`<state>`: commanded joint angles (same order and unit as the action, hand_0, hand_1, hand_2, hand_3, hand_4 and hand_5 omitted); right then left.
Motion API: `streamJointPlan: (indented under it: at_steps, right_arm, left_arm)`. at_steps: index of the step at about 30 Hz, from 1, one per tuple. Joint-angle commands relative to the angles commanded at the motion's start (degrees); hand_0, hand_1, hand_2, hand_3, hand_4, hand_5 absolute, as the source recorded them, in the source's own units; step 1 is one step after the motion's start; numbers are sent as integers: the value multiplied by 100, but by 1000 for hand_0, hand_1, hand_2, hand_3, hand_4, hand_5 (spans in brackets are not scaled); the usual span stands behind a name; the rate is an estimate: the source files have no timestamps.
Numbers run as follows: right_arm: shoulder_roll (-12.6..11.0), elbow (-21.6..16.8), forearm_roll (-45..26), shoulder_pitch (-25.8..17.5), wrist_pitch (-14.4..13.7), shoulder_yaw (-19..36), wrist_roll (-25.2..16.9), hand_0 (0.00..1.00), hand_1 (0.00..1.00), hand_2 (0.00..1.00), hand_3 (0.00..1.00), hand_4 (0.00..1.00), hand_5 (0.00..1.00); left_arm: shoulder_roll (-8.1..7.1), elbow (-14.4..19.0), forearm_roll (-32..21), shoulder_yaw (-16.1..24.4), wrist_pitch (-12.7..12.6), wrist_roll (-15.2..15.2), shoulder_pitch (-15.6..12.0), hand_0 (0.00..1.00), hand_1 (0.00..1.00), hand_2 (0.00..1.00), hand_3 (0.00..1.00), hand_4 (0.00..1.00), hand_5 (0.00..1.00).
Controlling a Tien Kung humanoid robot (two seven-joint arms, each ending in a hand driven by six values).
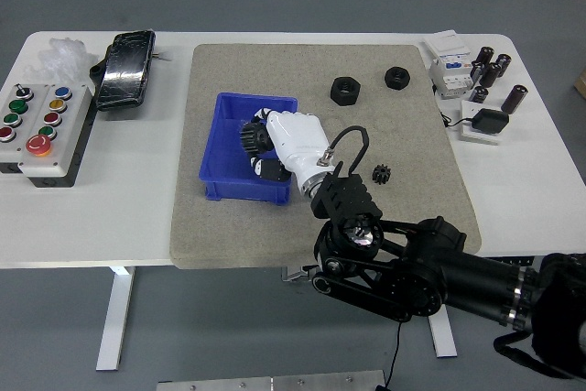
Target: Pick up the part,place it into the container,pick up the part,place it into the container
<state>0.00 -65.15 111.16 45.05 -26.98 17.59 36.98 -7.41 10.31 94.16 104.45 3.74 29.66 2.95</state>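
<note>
Reaching in from the lower right, the robot's right hand (275, 139), white-shelled on a black arm, hangs over the blue container (240, 171) with its fingers curled around a dark toothed gear (250, 137). That gear sits at the hand's far-left side, pressed against the fingertips, inside the outline of the container and toward its right half; whether it touches the container floor cannot be told. The gear is round rather than long, and it seems to stand roughly on edge, one toothed rim showing to the left of the hand, though the fingers hide much of it. Behind the hand and to its right, on the grey mat (220, 70), lie two black hexagonal nuts: a larger nut (344, 89) nearer the hand and a smaller nut (396, 75) farther off, well apart from the hand. Just to the right of the wrist lies a small black pinion gear (383, 174), flat on the mat, apart from the hand. The mat covers the middle of the white surface (137, 199). Far to the hand's left stands a button box (38, 125) with coloured buttons, and beyond it a black pouch (125, 69). Far to the right is a cluster of small electrical parts (476, 80). No left hand shows.
</note>
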Motion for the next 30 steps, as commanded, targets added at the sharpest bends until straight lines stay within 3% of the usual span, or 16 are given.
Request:
streamJointPlan:
  at_steps: [3,4,12,15,16,23,26,30]
  right_arm:
    - [0,-9,29,1,74,34,0,307,603,800,871,767,405]
    - [0,-12,32,0,99,45,0,327,659,842,915,957,580]
    - [-26,-132,297,-113,214,482,0,322,645,830,890,963,579]
    - [-299,-417,633,-423,330,905,0,322,645,830,890,963,579]
    - [-390,-511,739,-524,401,1038,0,318,622,784,854,954,567]
    - [-1230,-1338,1591,-1406,1369,2204,0,316,608,783,844,932,534]
    - [-1478,-1356,1552,-1699,1769,2606,0,316,608,783,844,932,534]
    - [-1546,-1088,1253,-1849,2050,2749,0,312,588,771,836,923,520]
  left_arm:
    - [2,0,9,-1,4,-2,7,719,716,730,835,811,540]
    - [2,0,15,2,5,-1,9,718,716,730,835,810,541]
    - [0,0,79,35,16,4,10,719,716,730,835,812,541]
    - [-13,0,92,27,26,-29,28,719,716,730,835,812,541]
    - [-14,0,93,27,27,-40,27,720,716,730,835,811,540]
    - [7,0,150,103,13,-44,-72,719,716,730,835,810,538]
    - [15,0,209,156,11,-35,-94,719,716,730,835,810,538]
    - [1,0,190,121,21,-76,-62,719,716,730,834,808,540]
